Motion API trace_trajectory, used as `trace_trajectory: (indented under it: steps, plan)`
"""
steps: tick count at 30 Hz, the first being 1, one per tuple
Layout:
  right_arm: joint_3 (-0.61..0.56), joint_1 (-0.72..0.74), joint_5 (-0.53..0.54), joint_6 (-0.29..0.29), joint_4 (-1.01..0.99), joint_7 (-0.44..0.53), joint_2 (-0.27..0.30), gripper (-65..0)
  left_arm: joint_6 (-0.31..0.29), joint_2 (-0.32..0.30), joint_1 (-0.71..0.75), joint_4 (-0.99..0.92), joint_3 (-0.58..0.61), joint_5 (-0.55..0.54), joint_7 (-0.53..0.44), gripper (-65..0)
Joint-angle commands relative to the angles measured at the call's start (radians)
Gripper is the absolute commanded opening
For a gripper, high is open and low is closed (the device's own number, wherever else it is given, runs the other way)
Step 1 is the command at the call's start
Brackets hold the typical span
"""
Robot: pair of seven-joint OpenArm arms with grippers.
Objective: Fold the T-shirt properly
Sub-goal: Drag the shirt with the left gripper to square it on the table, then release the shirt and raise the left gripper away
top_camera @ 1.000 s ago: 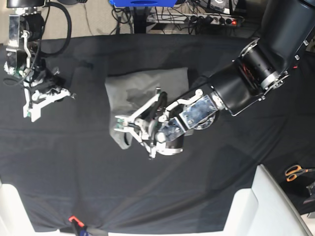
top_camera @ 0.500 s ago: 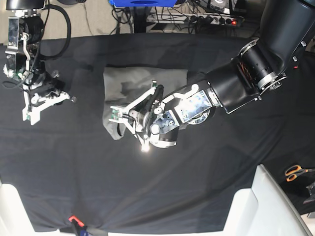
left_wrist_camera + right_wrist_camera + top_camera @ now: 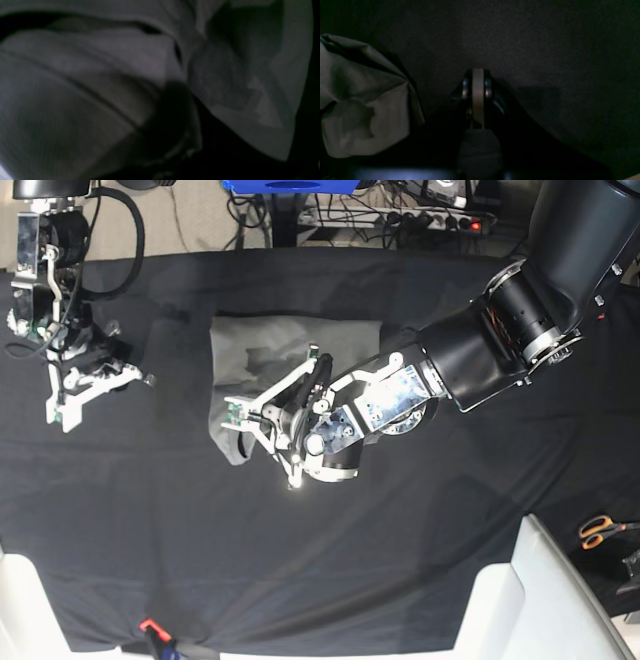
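The light-grey T-shirt (image 3: 290, 355) lies folded into a rough rectangle on the black table cloth (image 3: 420, 510) in the base view. Its lower-left corner is bunched and droops. My left gripper (image 3: 238, 420) is at that corner, shut on a fold of the T-shirt. In the left wrist view, T-shirt (image 3: 82, 82) folds fill the frame around a dark fingertip (image 3: 172, 117). My right gripper (image 3: 62, 412) is off to the left over bare cloth, apart from the shirt. In the right wrist view the right gripper (image 3: 478, 73) has its jaws pressed together with nothing held, and the T-shirt (image 3: 357, 105) shows at the left.
Orange-handled scissors (image 3: 600, 530) lie at the right edge. White bins stand at the front right (image 3: 530, 590) and front left (image 3: 20, 600). A blue object (image 3: 290, 185) and a power strip (image 3: 430, 220) sit behind the table.
My left gripper has moved left and slightly back, carrying the shirt's lower-left corner with it. The right gripper has barely shifted.
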Motion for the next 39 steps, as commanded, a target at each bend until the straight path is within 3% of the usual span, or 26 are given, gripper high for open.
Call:
trace_trajectory:
  steps: [1,3,10,22,34,36,39]
  plan:
    - [0.005,0.006,0.004,-0.002,0.012,0.011,0.008,-65.0,-0.005,0.007,-0.031,-0.010,-0.010,0.000,-0.003,-65.0]
    - [0.005,0.004,0.004,-0.002,0.012,0.010,0.008,-65.0,-0.005,0.016,-0.032,-0.053,-0.010,0.000,-0.005,-63.8]
    - [0.005,-0.003,0.004,-0.002,0.012,0.013,0.008,-65.0,-0.005,0.028,-0.054,-0.115,-0.010,0.000,-0.006,-43.3]
    - [0.004,-0.008,0.004,-0.002,0.012,0.013,0.008,-65.0,-0.005,0.050,-0.129,-0.116,-0.010,0.006,-0.006,-24.2]
    - [-0.001,-0.008,0.004,0.000,0.014,0.008,0.008,-65.0,-0.005,0.059,-0.239,-0.118,-0.013,-0.001,-0.006,0.0]
    - [-0.001,-0.008,0.004,0.003,0.014,0.008,0.008,-65.0,-0.005,0.077,-0.253,-0.118,-0.048,0.000,-0.006,0.0]
    - [-0.003,-0.008,0.004,0.006,0.019,0.008,0.008,-65.0,-0.005,0.099,-0.252,-0.105,-0.195,-0.001,0.006,0.0]
